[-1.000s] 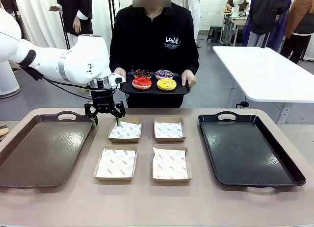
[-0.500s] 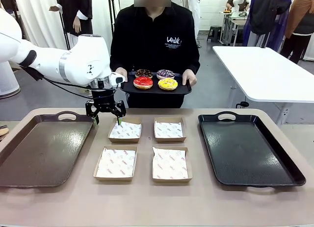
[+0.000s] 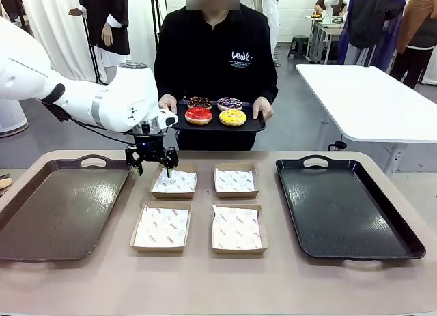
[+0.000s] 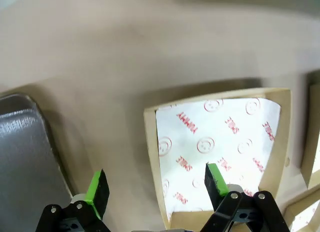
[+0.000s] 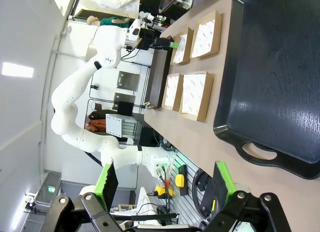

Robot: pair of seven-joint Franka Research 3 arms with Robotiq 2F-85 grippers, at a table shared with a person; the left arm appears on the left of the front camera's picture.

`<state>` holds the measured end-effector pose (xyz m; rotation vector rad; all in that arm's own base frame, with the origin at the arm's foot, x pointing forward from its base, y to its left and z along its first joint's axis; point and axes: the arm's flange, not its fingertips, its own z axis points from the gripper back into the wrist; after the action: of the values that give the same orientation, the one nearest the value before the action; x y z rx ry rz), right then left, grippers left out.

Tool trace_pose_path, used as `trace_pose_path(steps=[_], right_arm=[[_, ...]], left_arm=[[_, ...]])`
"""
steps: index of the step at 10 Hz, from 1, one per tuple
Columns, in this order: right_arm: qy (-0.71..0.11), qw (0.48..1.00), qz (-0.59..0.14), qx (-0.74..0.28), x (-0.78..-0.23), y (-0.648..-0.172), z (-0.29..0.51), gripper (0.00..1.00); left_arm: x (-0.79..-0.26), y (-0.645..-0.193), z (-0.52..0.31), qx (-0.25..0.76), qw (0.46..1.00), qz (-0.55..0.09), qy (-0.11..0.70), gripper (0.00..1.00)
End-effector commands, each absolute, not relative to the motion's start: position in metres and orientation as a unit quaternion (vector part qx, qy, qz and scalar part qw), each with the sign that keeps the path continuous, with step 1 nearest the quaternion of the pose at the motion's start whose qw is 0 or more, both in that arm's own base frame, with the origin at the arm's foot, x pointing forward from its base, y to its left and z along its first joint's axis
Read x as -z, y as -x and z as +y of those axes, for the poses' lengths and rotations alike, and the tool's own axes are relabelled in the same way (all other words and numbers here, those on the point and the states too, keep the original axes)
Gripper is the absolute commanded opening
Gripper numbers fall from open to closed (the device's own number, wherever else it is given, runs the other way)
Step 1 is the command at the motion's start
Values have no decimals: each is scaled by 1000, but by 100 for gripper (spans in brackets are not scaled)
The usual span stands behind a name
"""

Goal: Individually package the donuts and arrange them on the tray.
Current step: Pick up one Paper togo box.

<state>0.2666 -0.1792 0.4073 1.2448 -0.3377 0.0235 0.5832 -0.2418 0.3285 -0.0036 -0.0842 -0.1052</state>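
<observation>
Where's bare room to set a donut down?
The brown tray, the black tray and the near table strip are bare. Crowded: the held tray of donuts, and the far-left box's edge under the left gripper, jaws open.

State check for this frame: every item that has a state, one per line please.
left pincer: open, above the far-left box's edge.
right pincer: open, holding nothing.
donuts: four, unpackaged, on the person's serving tray.
paper-lined boxes: four, open, empty.
brown tray: empty.
black tray: empty.
</observation>
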Motion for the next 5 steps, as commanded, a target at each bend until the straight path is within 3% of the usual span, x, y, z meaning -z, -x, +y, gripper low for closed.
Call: trace_pose_path(steps=[1,2,3,4,5], right_arm=[[-585,795,-160,-10,-408,-266,-180,100],[-585,795,-160,-10,-408,-266,-180,100],[-585,795,-160,-10,-408,-266,-180,100],[-585,795,-160,-10,-408,-266,-180,100],[-585,795,-160,-10,-408,-266,-180,100]], left_arm=[[-322,-595,-249,41,998,-57,-8,100],[-323,-600,-248,43,997,-62,-1,100],[-322,-600,-246,44,997,-68,9,58],[-322,-597,-245,40,997,-68,14,46],[-325,-600,-244,41,997,-65,17,3]])
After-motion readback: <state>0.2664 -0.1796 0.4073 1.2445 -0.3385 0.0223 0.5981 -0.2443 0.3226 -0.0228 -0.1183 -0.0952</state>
